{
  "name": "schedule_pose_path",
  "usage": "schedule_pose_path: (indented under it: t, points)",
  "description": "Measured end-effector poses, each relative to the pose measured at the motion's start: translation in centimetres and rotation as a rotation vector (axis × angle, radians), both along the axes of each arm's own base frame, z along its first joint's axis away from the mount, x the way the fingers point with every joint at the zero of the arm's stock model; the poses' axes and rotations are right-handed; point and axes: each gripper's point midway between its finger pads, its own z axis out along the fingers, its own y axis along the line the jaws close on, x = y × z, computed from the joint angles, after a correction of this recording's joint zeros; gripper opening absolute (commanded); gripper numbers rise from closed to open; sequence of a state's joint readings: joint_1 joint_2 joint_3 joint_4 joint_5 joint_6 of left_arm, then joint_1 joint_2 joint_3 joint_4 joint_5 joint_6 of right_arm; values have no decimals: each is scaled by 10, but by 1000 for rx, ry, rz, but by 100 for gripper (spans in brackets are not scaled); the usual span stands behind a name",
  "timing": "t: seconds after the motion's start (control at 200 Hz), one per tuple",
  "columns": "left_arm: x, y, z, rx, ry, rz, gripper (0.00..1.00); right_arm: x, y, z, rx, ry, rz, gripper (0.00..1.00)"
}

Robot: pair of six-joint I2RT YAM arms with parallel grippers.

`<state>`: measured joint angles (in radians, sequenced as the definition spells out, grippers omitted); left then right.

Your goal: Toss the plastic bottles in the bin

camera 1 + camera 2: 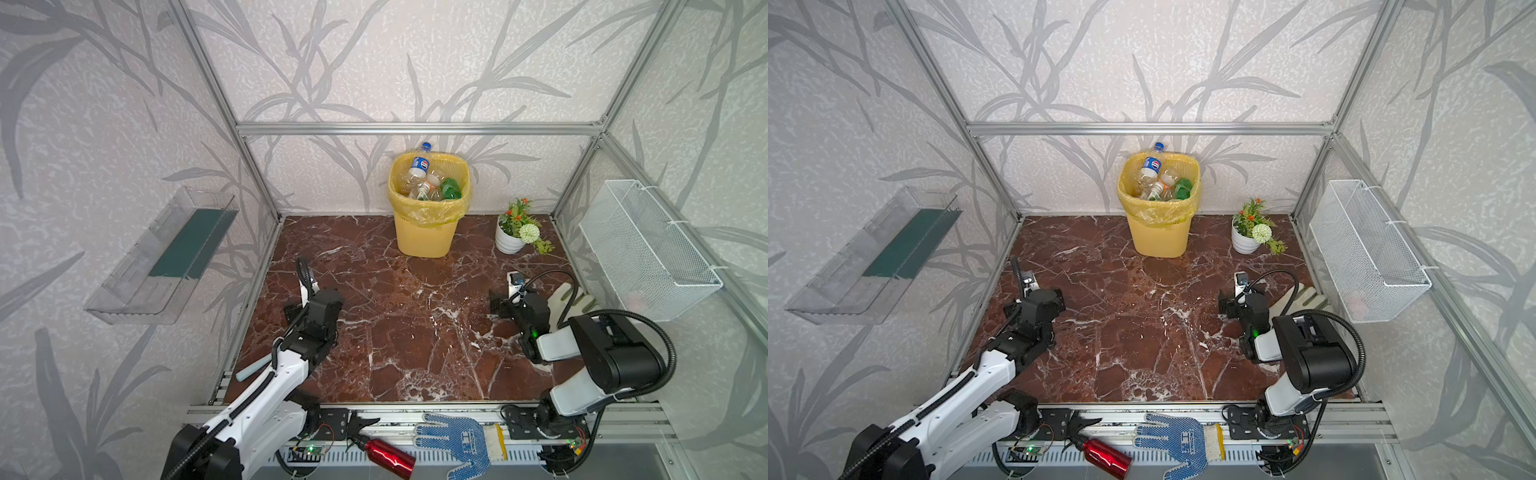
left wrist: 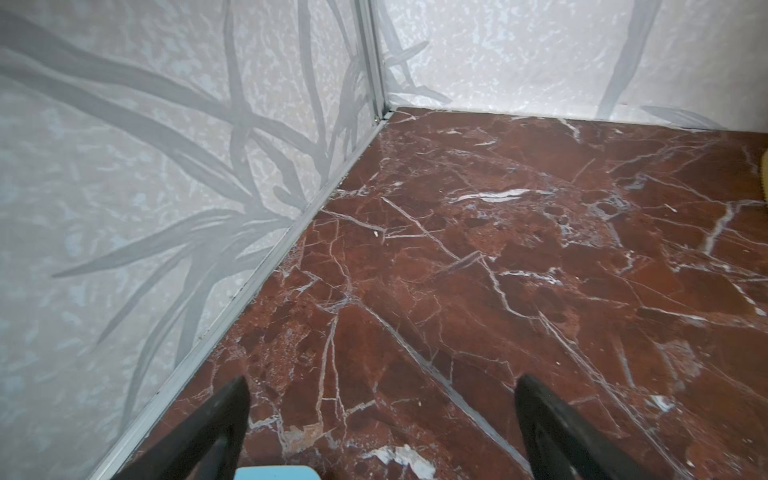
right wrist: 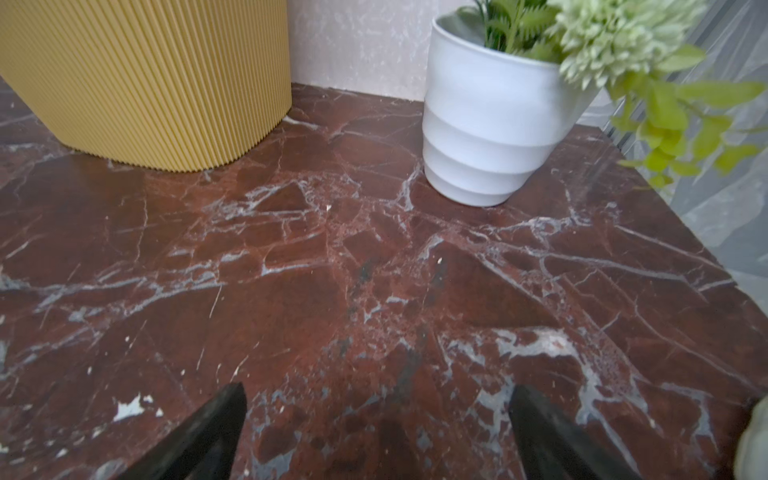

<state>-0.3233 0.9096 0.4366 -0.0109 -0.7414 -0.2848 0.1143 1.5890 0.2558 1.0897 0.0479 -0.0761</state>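
The left hand (image 2: 382, 382) hovers low over the counter (image 1: 415, 332) near the left wall. Its jaws are spread wide with nothing between them, and its wrist view shows bare marble and the patterned walls. In both top views no bottle lies anywhere on the counter, from the left wall to the right one.

Every one of the bottles (image 1: 428, 183) that shows lies in the bin (image 1: 422, 237), which stands at the back of the counter against the far wall, a little right of the middle. Right of it stands a white pot (image 1: 509, 241) of artificial plants. The right hand (image 3: 377, 388) is low over the counter on the right side, jaws likewise spread and empty, facing the foot of the bin and the pot.

By this the job looks finished, or as good as: nothing is left in sight to pick up. The red metal bottle (image 1: 388, 455) on the front rail is not plastic and, I judge, stays where it is.

The bottles make a loose heap that fills the bin close to its rim, inside a yellow bag (image 1: 424, 214) folded over the edge. At the left a blue-capped bottle (image 1: 419, 164) with a blue and white label leans against the back, its neck poking above the rim. Beside it lie several clear, crumpled ones, and at the right a green bottle (image 1: 451, 189). How many lie beneath cannot be told.
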Motion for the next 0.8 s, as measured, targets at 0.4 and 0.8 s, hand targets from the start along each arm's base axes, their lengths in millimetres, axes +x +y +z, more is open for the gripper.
schedule_pose_path:
  t: [0.4, 0.8]
  points:
    - [9, 36, -45, 31, -21, 117, 99, 26, 0, 16, 6, -2, -7, 99]
    - [53, 42, -47, -18, -126, 24, 99, 26, 0, 16, 5, 1, -7, 99]
